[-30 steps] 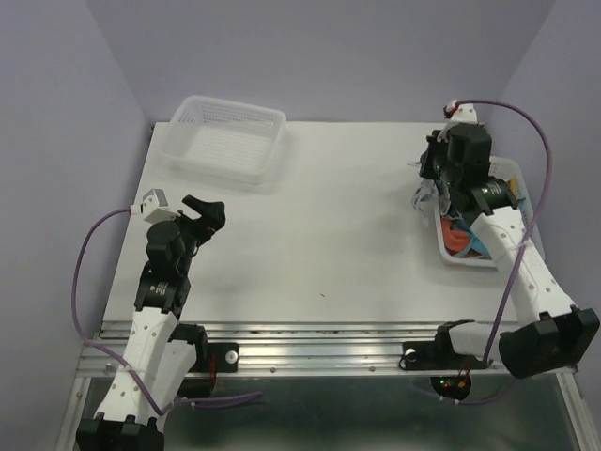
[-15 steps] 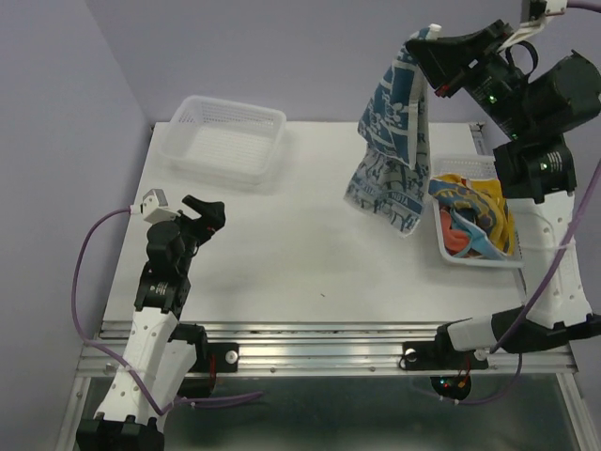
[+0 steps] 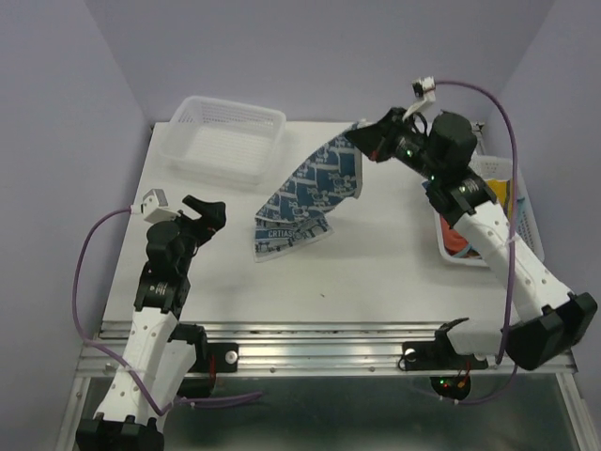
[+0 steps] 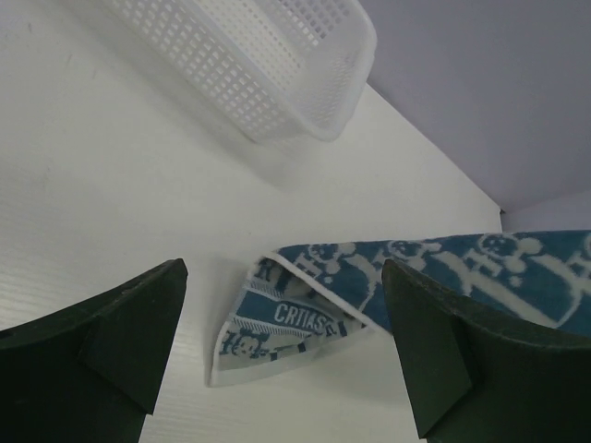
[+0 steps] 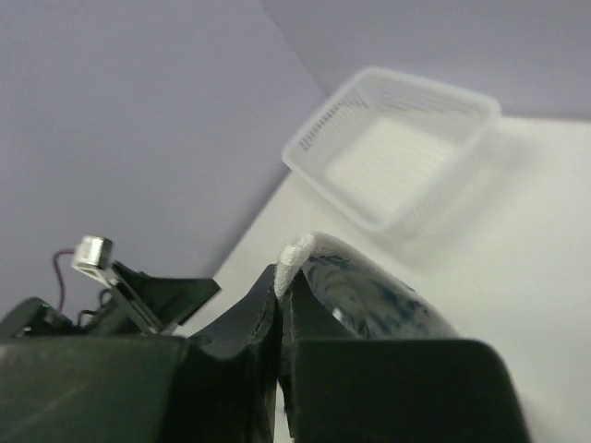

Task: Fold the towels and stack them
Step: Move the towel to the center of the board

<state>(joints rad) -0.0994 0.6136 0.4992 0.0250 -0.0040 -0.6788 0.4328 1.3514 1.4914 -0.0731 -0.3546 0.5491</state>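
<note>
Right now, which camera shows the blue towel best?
The top view: the whole towel shows, hanging from the right hand. The left wrist view catches only its lower end; the right wrist only the pinched edge.

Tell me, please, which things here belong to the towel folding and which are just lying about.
Job: blue towel, pinched by the right gripper; other towels; left gripper, open.
Lying about: left basket; right basket, holding the other towels; table.
</note>
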